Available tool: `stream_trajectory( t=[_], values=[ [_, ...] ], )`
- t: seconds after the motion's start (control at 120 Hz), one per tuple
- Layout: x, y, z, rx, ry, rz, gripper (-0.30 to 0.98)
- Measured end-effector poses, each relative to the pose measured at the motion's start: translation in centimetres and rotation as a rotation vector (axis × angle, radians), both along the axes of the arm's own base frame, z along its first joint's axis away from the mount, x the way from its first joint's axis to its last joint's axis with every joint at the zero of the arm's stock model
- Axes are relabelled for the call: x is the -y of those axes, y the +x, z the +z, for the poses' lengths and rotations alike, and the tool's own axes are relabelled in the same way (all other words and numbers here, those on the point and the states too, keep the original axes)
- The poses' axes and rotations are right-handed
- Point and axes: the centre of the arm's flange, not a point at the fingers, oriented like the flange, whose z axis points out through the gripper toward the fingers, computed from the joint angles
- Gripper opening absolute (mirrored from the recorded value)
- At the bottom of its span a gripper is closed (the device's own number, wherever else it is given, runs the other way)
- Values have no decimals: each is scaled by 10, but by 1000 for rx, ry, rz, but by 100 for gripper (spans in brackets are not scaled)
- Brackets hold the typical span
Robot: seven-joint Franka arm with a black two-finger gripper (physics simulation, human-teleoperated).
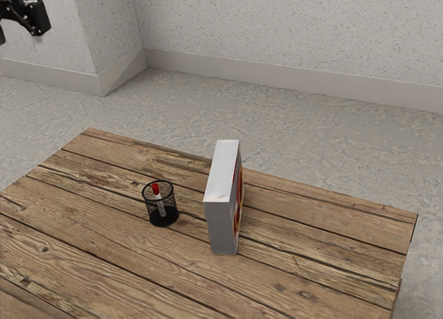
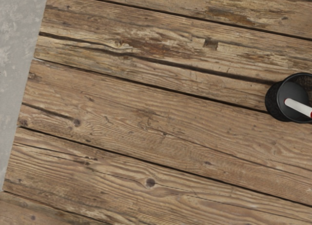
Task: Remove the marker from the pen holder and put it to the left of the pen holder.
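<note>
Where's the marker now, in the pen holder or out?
In: the marker stands inside the pen holder, its red end up near the rim.

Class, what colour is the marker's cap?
Red; the exterior view shows the cap best.

Speckled pale walls (image 1: 277, 28) with a plain baseboard (image 1: 277, 71) meet a mottled grey floor (image 1: 311, 139) around a plank table (image 1: 332, 229).

Exterior view high, farther off, slanting down — wrist view nearer, steeper, pen holder (image 1: 166, 221) shared
</note>
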Motion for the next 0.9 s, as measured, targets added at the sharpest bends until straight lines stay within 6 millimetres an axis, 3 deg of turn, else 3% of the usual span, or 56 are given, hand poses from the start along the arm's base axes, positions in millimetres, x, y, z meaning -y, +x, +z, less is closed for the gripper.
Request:
stream_trajectory(
  t=[0.142,0.233,0.3,0.375,0.425,0.492,0.658,0.9],
  values=[
    [7,7,-4,0,-3,-20,67],
    [20,27,-31,-50,-15,-47,67],
    [45,63,-88,-145,-32,-96,67],
    [79,87,-188,-249,-104,-170,67],
    [86,86,-230,-260,-147,-189,67],
    [93,81,-261,-235,-173,-194,67],
    [122,62,-315,-201,-206,-191,67],
    [123,37,-371,-184,-238,-119,66]
  ],
)
